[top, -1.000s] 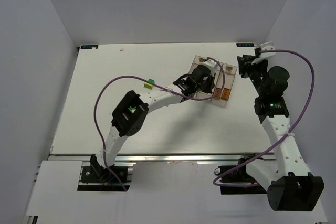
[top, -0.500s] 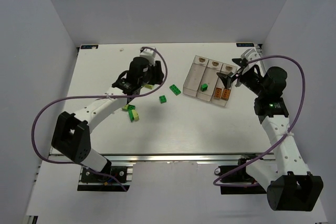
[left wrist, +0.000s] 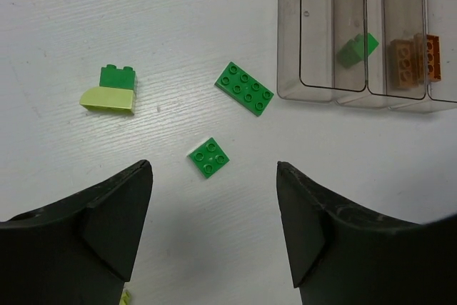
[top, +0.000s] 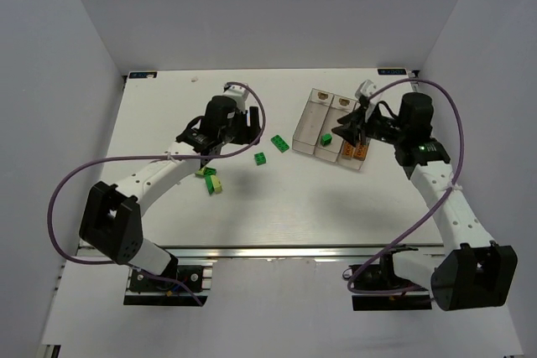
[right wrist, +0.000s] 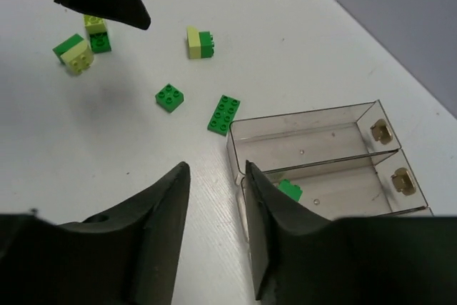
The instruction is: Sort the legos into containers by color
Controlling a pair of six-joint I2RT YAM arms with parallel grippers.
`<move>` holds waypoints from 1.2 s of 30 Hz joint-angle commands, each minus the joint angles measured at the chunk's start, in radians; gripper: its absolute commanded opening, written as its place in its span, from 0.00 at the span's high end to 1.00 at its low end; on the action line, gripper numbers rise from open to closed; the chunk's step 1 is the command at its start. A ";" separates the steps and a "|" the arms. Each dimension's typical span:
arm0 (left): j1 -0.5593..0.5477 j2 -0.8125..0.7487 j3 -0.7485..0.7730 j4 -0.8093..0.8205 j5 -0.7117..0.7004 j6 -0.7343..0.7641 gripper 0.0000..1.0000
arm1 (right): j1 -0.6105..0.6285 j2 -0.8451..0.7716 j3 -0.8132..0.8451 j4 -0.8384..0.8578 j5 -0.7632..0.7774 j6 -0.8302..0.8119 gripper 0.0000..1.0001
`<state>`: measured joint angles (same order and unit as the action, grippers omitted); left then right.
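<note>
The white rectangular table is boxed in by pale grey walls on the left, back and right. Its near edge runs along a metal rail just above the arm bases. A broad stretch of white top lies between the loose bricks and that rail. Two looping purple cables hang over the left and right sides.

The three joined clear plastic rectangular bins sit angled, right of centre toward the back, each with a small tan mark at its back end. The middle bin holds one dark green studded brick, and the right bin holds orange studded bricks.

On the table just beside the bins' left wall lies a dark green flat two-by-four plate, with a dark green flat two-by-two plate near it. Farther left sits a dark green brick joined to a yellow-green sloped piece. Nearer the rail is a small cluster of yellow-green and green bricks.

The left gripper hovers above the two-by-two plate, its fingers spread wide and grasping nothing. The right gripper hangs above the bins, its fingers parted by a narrow gap with nothing between them.

Small corner tags at the back of the table are too small to read.
</note>
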<state>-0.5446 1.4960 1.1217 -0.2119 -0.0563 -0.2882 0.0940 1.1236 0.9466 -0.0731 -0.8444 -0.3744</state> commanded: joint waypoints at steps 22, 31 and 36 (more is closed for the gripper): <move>0.003 0.234 0.063 -0.104 0.047 -0.065 0.34 | 0.227 -0.076 -0.094 0.004 0.446 0.046 0.26; 0.002 0.291 0.056 -0.006 0.090 -0.088 0.29 | 0.225 -0.084 -0.097 0.004 0.432 0.043 0.26; 0.003 0.320 0.064 0.029 0.070 -0.101 0.24 | 0.225 -0.084 -0.100 0.007 0.427 0.042 0.26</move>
<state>-0.5434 1.8126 1.1542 -0.2379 0.0116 -0.3725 0.3210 1.0611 0.8539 -0.1024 -0.4179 -0.3389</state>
